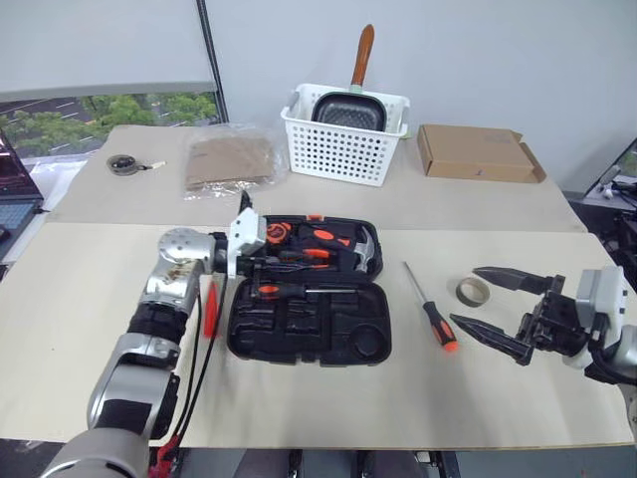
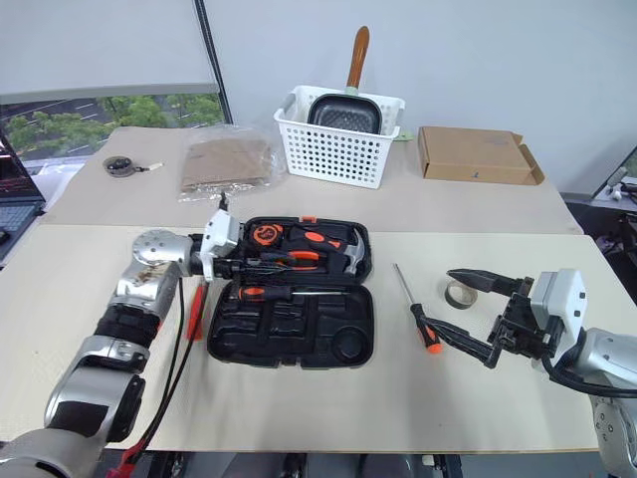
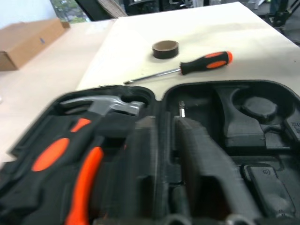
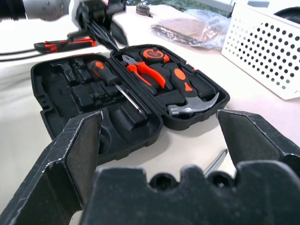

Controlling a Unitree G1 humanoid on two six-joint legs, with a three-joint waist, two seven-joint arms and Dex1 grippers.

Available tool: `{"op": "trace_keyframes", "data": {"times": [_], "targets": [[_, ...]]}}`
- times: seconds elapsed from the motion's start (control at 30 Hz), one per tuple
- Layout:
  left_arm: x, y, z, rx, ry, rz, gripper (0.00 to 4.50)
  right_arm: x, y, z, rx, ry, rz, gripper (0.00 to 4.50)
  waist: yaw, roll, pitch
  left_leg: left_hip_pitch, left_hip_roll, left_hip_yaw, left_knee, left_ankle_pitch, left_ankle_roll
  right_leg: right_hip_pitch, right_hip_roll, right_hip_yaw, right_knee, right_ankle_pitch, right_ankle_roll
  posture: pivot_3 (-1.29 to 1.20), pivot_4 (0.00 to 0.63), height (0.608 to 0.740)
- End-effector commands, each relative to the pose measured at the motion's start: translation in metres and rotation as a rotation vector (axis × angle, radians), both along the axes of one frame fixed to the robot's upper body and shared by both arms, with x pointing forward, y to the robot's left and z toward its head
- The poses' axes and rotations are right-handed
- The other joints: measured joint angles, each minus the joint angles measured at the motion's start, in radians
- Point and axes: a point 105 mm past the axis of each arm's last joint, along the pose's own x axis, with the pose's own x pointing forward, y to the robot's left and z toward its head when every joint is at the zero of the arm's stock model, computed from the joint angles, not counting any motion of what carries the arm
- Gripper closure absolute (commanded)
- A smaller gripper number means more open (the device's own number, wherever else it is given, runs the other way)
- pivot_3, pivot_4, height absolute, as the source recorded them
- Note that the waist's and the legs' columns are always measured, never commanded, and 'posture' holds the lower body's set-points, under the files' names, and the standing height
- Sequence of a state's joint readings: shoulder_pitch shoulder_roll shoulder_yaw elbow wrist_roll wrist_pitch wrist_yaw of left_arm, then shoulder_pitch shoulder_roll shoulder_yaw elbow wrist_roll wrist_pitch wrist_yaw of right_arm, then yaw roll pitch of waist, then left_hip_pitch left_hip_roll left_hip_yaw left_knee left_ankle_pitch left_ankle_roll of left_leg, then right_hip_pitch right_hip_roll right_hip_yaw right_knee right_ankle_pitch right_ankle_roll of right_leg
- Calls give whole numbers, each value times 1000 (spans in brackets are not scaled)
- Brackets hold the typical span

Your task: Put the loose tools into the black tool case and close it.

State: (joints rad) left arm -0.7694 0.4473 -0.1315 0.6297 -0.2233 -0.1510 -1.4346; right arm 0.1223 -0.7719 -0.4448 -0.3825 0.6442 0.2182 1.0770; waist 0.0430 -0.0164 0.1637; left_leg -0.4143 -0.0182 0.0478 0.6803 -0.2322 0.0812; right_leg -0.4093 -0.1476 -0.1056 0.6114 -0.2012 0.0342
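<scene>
In the left eye view, the black tool case (image 1: 309, 299) lies open on the pale table (image 1: 80, 319), its long axis across the table. One screwdriver (image 1: 299, 291) rests in it, and another (image 1: 430, 307) lies loose to its right, tip pointing away, beside the tape roll (image 1: 473, 291). The left gripper (image 1: 257, 261), fingers closed and empty, hovers at the case's left edge. The right gripper (image 1: 503, 309) has its fingers spread wide, empty. An orange knife (image 1: 210, 307) lies left of the case, half hidden. In the right wrist view, hammer (image 4: 192, 107) and pliers (image 4: 143, 70) sit in the lid.

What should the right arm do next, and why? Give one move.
Probably reach the right gripper, jaws open and empty, toward the loose screwdriver lying on the table between it and the open tool case, which has unfilled slots.
</scene>
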Motion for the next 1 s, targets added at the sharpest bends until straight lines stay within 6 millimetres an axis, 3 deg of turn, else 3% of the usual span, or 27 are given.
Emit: {"op": "trace_keyframes", "data": {"times": [0.03, 0.37, 0.57, 0.7, 0.8, 0.9, 0.93, 1.0], "targets": [[2, -3, -15, 67, -5, -1, 4437, 0, -1, 13, -12, -43, 4, 0, 0, 0, 0, 0, 0, 0, 0, 0, 0, 0, 0, 0, 0, 0, 0, 0, 150, 700], [0, 0, -57, 238, 31, 1, 4437, -6, -11, 8, -33, -36, -28, 0, 0, 1, -1, 4, 0, 0, 0, -1, 1, 4, 0, 0, 0, -2, 4, 0, 150, 700], [2, -5, -63, 253, 11, 0, 4437, -7, -13, 3, -59, -9, -39, 0, 1, 5, -5, 8, 1, 0, 0, -2, -2, 7, -1, 1, 0, -1, 5, 0, 150, 700], [13, -10, -40, 121, -12, 66, 4437, -4, -11, -11, -79, 43, -99, 0, 9, 8, -6, 8, 0, 0, 1, -5, -7, 6, -1, 1, 0, 0, 8, 0, 150, 700], [12, -11, 0, -68, -11, 45, 4437, 7, -12, -33, -124, 115, -226, 0, 7, 7, -6, 7, 1, 0, 3, -5, -7, 5, -2, 1, 0, 1, 9, 0, 150, 700], [3, -3, 33, -166, -19, 8, 4437, 11, -5, -48, -140, 191, -271, 0, 0, 7, -5, -1, 0, 0, 4, -3, -6, 0, -1, 1, 0, 3, 10, 0, 150, 700], [-2, 0, 42, -178, -21, -8, 4437, 12, -3, -53, -152, 210, -283, 0, -2, 7, -6, -2, 0, 0, 4, 1, 2, -1, -1, 2, 0, 3, 9, 0, 150, 700], [-21, 8, 59, -178, 0, -80, 3918, 23, -6, -65, -210, 239, -374, 0, -11, 7, -6, -3, 1, 0, 4, 1, 2, -3, 0, 3, 0, 6, 5, 0, 150, 700]]}}
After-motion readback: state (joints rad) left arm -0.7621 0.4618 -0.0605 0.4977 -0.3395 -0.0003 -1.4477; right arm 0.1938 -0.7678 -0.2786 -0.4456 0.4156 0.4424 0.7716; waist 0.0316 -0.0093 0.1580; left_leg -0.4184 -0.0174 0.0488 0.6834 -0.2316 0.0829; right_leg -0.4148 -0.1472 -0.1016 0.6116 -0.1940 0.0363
